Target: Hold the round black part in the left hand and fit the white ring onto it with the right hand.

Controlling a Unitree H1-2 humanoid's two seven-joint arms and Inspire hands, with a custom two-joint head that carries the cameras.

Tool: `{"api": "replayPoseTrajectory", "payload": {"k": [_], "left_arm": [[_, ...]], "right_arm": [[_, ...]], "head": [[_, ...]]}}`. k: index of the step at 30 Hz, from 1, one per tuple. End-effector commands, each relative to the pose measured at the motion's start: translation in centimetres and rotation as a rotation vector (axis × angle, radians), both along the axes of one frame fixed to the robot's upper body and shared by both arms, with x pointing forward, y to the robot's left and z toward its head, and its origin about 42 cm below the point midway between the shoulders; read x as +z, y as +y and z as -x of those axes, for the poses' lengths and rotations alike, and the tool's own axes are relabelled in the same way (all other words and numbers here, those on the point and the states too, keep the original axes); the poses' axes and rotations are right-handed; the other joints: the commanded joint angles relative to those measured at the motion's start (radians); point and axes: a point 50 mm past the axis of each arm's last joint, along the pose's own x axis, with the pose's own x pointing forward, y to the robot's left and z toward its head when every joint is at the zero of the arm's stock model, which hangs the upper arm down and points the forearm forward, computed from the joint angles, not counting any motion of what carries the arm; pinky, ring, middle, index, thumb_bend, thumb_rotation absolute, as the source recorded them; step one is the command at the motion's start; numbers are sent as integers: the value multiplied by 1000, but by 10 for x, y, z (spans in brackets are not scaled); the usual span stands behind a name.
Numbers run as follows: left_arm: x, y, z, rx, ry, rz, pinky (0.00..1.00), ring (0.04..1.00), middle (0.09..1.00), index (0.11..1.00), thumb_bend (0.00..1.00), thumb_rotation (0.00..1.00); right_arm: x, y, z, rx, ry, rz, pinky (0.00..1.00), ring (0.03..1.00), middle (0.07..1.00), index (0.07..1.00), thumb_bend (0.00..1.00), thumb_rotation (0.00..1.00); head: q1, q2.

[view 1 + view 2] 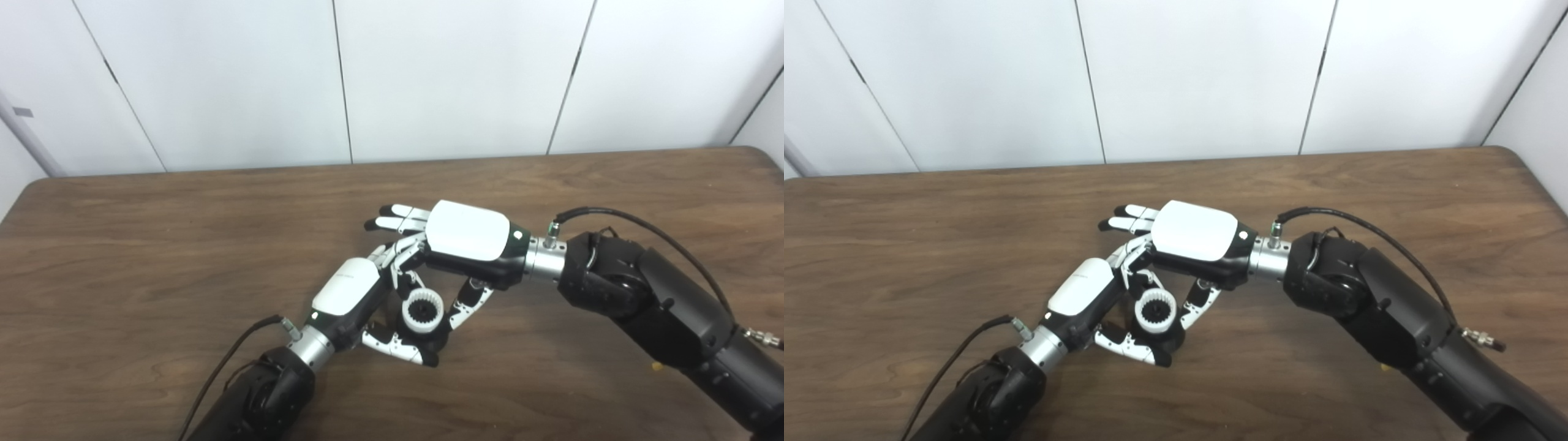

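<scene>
Only ring [422, 310] — both hands [1082, 291] [1193, 240] around.

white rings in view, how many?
1. The white ring sits between the two hands above the table, on the round black part, with the left hand beside it. Others may be hidden under the hands.

Two robot hands meet over one wooden desk [153, 245]: one left hand [352, 297] and one right hand [468, 239]. Between them sits one white ring [422, 310] with toothed inner edge, around one round black part [424, 313].
</scene>
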Motion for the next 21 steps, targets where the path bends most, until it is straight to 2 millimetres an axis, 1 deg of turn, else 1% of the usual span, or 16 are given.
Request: {"api": "replayPoseTrajectory", "payload": {"k": [1, 8, 10, 14, 18, 21], "left_arm": [[-5, -29, 14, -120, 26, -37, 1000, 991, 843, 482, 524, 59], [-4, -29, 13, -113, 13, -51, 1000, 979, 814, 482, 524, 61], [-4, -28, 13, -114, 16, -52, 1000, 981, 818, 482, 524, 61], [-3, -25, 10, -114, 20, -62, 1000, 973, 821, 482, 524, 61], [-3, -20, 7, -100, 13, -59, 1000, 959, 799, 482, 525, 62], [-2, -16, 5, -92, 18, -56, 1000, 980, 825, 482, 525, 61]], "right_arm": [[-4, 4, -2, 18, -8, 93, 1000, 965, 738, 480, 525, 140], [-6, 6, 1, 25, -6, 106, 1000, 968, 743, 480, 525, 141], [-7, 7, 2, 28, -6, 104, 1000, 967, 743, 480, 525, 141], [-10, 4, 6, 33, 9, 85, 1000, 968, 742, 479, 525, 140], [-13, 1, 12, 34, 15, 89, 1000, 969, 737, 479, 525, 141], [-15, -2, 15, 31, 25, 85, 1000, 957, 731, 479, 525, 139]], "head": [[3, -2], [7, 2], [7, 2], [1, 6], [-3, 7], [-1, 2]]}}
